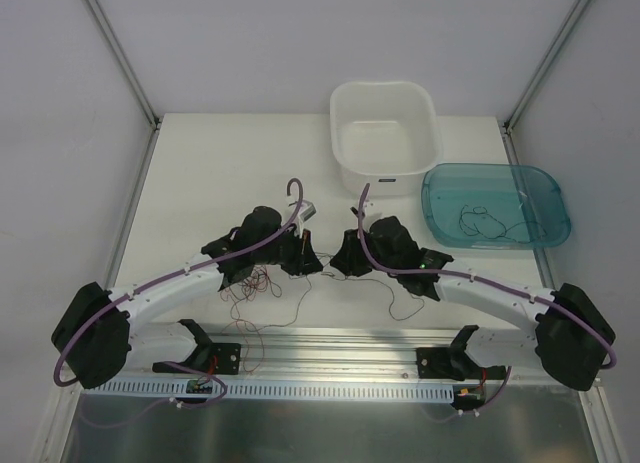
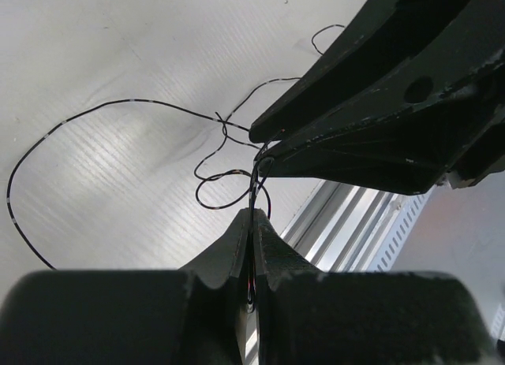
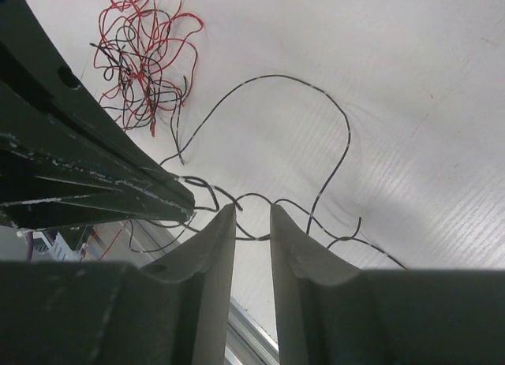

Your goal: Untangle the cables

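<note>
Left claw (image 2: 254,217): pressed together on a black wire (image 2: 118,103), likely anchoring it for a pull-apart.
Right claw (image 3: 252,215): apart, tips straddling that wire, clamping nothing.
Cables (image 3: 146,57): red-black tangle on counter (image 1: 200,173), beside left claw.
Room: open counter leftward; tub (image 1: 383,133) and tray (image 1: 495,205) crowding far right.

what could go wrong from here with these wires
1. The left gripper is shut on the black wire; pulling could tighten its loops into a knot.
2. The right gripper stands open with that wire across its gap, so it might snag a finger.
3. The grippers sit close together and could collide.
</note>
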